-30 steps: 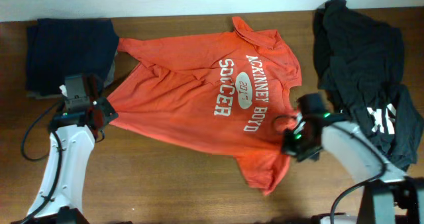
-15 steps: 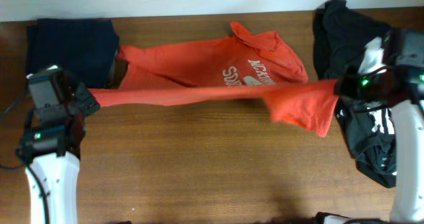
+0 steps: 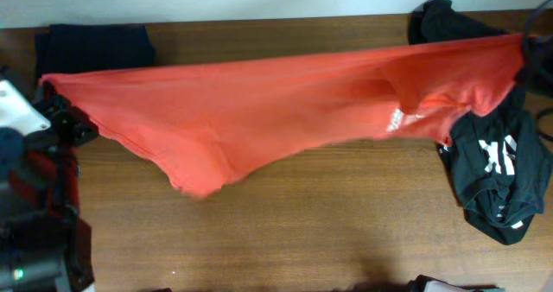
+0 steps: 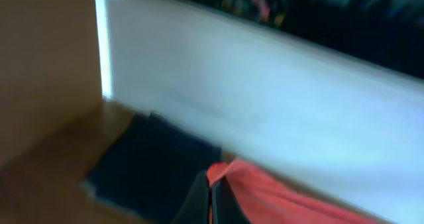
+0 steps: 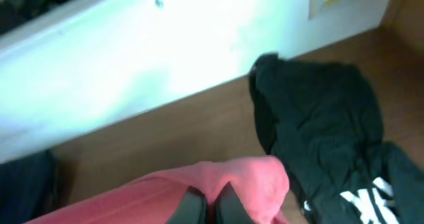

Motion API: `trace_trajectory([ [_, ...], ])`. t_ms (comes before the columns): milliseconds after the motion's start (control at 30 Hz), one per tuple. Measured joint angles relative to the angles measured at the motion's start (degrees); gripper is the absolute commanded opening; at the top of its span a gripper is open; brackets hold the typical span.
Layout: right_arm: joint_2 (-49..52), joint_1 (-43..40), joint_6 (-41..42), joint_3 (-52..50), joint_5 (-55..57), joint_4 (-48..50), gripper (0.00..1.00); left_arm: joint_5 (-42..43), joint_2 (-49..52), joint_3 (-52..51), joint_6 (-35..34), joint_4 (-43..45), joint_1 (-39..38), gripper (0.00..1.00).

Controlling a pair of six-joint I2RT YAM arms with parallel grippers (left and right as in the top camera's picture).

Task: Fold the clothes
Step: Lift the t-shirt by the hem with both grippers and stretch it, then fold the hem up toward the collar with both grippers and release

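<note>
The orange-red shirt [image 3: 259, 102] hangs in the air, stretched wide across the table from left edge to right edge, with a bit of white lettering showing near its right side. My left gripper [image 3: 50, 92] is shut on the shirt's left corner; in the left wrist view the gripper [image 4: 212, 201] pinches the red cloth [image 4: 271, 194]. At the far right my right gripper [image 3: 529, 43] is shut on the other corner, and the right wrist view shows the gripper [image 5: 209, 207] with the shirt [image 5: 255, 177] bunched between its fingers. Black garments [image 3: 497, 167] with white print lie below it.
A folded navy-blue garment [image 3: 95, 40] lies at the back left of the wooden table [image 3: 302, 231], and it also shows in the left wrist view as the navy garment [image 4: 146, 168]. The black pile [image 5: 318, 124] spreads along the right edge. A white wall [image 5: 132, 58] runs behind the table.
Both grippers have risen and drawn apart with the shirt. It has left the table and now spans the width as a raised sheet, hiding the lettering it showed before.
</note>
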Motion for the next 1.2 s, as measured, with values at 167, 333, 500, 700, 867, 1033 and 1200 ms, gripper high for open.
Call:
trace_trajectory([
  [167, -0.3, -4.6, -0.8, 10.3, -1.4, -6.1, 0.04, -1.2, -1.9, 4.5, 1.5, 0.9, -0.2, 0.01],
  [333, -1.2, -7.1, -1.2, 18.5, -1.0, -11.4, 0.04, -3.0, -2.8, 10.3, 3.9, 0.3, -0.2, 0.01],
  [500, -1.5, -7.4, -1.7, 20.8, -0.2, -15.1, 0.04, -4.7, -3.2, 12.6, 5.3, -1.9, -0.1, 0.01],
  [700, 2.9, -7.4, -3.1, 20.9, -1.4, -19.2, 0.04, -4.0, 1.7, 12.6, 5.9, -8.5, -0.2, 0.0],
  [867, 10.5, -6.5, -4.1, 20.9, -4.2, -20.7, 0.04, -3.9, 8.5, 12.6, 6.0, -11.5, -0.5, 0.0],
  [1033, 19.6, -2.1, -5.2, 20.7, -5.5, -19.6, 0.04, -3.8, 19.3, 12.6, 5.9, -11.1, -1.2, 0.0],
  [1200, 30.5, 3.9, -5.9, 20.5, -4.9, -12.8, 0.04, -2.6, 31.9, 12.5, 5.9, -5.8, -1.2, 0.01],
])
